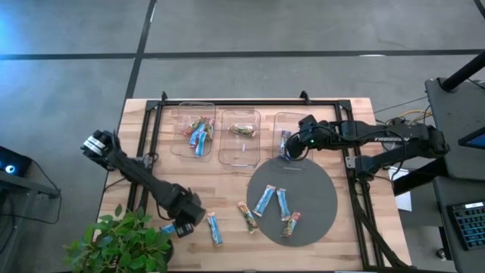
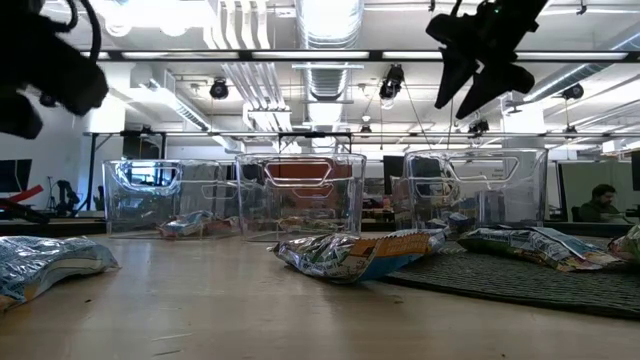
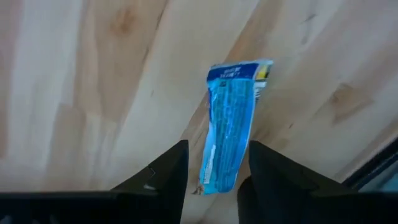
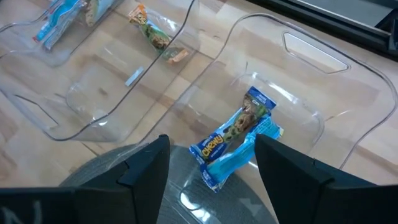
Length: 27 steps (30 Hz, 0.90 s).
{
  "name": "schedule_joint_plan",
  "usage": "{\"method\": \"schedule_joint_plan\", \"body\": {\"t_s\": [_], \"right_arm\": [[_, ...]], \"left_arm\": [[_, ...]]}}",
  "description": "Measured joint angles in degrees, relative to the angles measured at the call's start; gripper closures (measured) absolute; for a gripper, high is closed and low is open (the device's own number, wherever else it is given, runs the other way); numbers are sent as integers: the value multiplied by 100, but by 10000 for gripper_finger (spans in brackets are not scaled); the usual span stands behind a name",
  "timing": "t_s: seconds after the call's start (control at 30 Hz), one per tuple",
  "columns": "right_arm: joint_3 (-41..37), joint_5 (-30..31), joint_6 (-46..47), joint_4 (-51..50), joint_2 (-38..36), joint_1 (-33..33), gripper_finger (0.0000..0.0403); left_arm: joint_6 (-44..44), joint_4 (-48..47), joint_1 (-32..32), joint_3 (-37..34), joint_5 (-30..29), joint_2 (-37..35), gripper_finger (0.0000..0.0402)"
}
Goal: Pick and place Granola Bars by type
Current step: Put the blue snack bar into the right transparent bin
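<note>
The left tool (image 3: 213,171) hangs with its fingers parted around a light blue wrapped granola bar (image 3: 230,124), which lies flat on the pale wooden counter (image 3: 93,93) near its front-left corner. The right tool (image 4: 211,168) hovers open and empty over the rightmost clear plastic bin (image 4: 311,56), where a blue-wrapped bar (image 4: 239,134) lies.

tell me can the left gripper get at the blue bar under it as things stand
Probably yes. The left gripper sits right over the light blue bar, open fingers on either side of its near end, and only bare table lies around it. Nothing blocks the way.
</note>
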Motion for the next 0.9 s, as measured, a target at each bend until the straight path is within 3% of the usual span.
{"method": "schedule_joint_plan", "body": {"t_s": [0.27,0.9], "right_arm": [[-6,-13,34,3,0,0,179],[-6,-86,149,-3,0,0,179]], "left_arm": [[-2,121,-20,270,604,772,250],[-238,171,-96,290,286,1367,250]]}}
